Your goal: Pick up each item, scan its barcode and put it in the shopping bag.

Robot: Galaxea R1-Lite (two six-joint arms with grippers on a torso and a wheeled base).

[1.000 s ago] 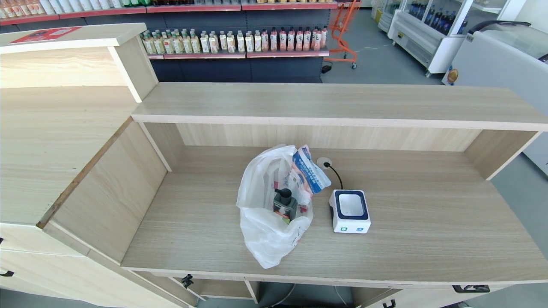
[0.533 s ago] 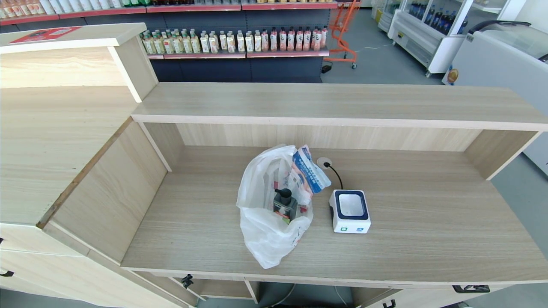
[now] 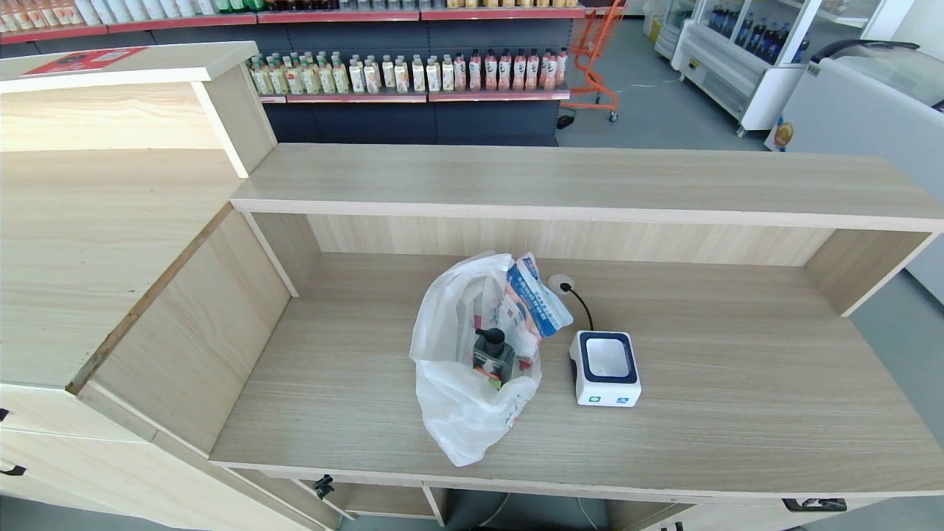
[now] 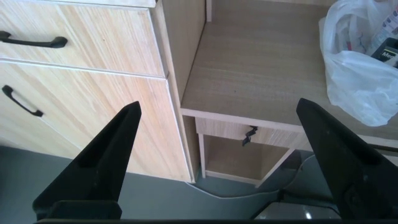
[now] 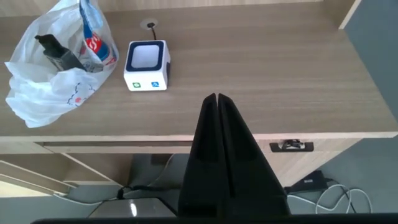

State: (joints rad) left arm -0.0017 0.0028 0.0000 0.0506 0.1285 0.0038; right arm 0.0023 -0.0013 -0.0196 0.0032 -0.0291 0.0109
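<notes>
task looks done: items [image 3: 493, 358] sit in the bag [image 3: 457, 413], ahead of the splayed, empty left gripper [image 4: 219, 106] and the closed right gripper [image 5: 216, 96].

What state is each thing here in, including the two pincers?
shopping bag, open-mouthed, filled, on the counter.
pump bottle, upright inside the shopping bag.
blue-and-white packet, sticking out of the shopping bag.
barcode scanner, window up, cable attached.
left pincer, open, empty.
right pincer, shut, empty.

Bright, even light; the shopping bag [image 3: 461, 413] casts only a faint shadow on the counter [image 3: 737, 413].
</notes>
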